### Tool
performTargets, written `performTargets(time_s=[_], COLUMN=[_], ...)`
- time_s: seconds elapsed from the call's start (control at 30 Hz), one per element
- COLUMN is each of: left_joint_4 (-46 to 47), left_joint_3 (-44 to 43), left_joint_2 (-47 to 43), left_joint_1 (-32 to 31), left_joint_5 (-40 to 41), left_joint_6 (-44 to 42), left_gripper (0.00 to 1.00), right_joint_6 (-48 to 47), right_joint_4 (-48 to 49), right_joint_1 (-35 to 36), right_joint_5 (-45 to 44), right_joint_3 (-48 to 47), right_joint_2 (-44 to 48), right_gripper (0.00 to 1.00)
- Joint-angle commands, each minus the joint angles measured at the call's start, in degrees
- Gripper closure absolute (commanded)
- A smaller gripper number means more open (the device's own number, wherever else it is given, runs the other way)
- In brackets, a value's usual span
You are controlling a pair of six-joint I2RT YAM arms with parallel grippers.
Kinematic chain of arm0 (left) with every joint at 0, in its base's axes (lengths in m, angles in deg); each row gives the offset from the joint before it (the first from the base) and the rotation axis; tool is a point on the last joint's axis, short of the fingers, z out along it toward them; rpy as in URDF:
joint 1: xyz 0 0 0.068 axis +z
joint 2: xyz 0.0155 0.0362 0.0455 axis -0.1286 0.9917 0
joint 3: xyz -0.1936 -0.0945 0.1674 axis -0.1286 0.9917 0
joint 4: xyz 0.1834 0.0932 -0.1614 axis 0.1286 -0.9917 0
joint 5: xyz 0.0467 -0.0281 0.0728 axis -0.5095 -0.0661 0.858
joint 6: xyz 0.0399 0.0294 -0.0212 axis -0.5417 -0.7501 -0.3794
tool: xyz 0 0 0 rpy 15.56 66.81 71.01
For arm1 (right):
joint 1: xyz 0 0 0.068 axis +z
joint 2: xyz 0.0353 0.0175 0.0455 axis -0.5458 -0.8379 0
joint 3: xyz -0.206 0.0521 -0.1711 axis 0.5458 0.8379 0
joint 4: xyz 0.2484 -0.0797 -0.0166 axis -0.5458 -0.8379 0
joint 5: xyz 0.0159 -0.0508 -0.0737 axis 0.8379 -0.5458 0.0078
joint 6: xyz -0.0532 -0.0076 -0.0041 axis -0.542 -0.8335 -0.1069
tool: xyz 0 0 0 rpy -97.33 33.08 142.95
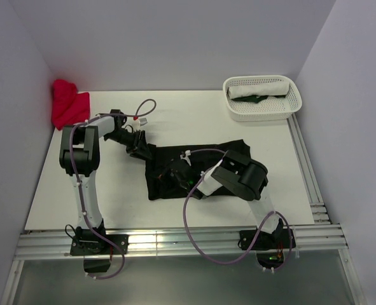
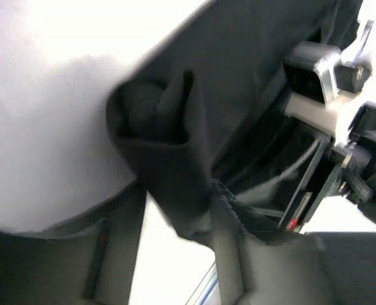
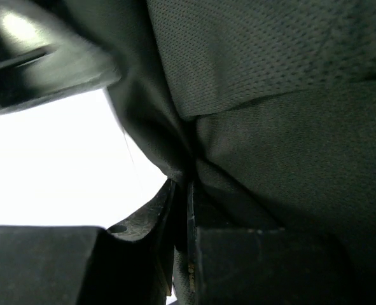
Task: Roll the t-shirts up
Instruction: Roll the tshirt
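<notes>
A bunched fold of the black t-shirt [image 1: 175,159] sits between the left gripper [image 2: 178,222] jaws. The right gripper [image 3: 182,216] jaws clamp a crease (cloth spreads above them).

We find open bench [image 1: 118,203] at the near left and across the far middle. The red cloth heap [image 1: 69,105] fills the far-left corner and the white lattice basket [image 1: 262,113] the far-right. The black t-shirt [image 1: 163,159], left arm [image 1: 79,152] and right arm [image 1: 245,178] crowd the centre.
</notes>
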Motion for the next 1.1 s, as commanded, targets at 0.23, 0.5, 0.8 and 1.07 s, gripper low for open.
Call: performTargets(time_s=[0.23,0.5,0.8,1.07], left_joint_4=[5.24,0.85,-2.05,-2.5], left_joint_3=[-1.85,-4.57,-7.65,-8.62], left_joint_2=[0.19,0.89,2.38,2.74], left_joint_1=[-2.58,-3.64,-4.34,-5.57], left_joint_5=[13.96,20.21,23.03,24.0], left_joint_6=[5.75,3.64,2.94,3.73], left_gripper=[1.0,1.0,1.0,1.0], right_joint_6=[-6.04,-12.38,-12.47,-10.18], right_joint_4=[-16.56,-41.27,-52.01,-50.35], right_joint_1=[0.67,4.36,9.28,14.11], right_joint_5=[-5.63,-16.62,-21.12,-21.12], right_joint_3=[-2.68,-12.26,-15.08,-10.86], right_joint_2=[5.35,10.89,13.09,15.72], right_gripper=[0.59,0.55,0.55,0.65])
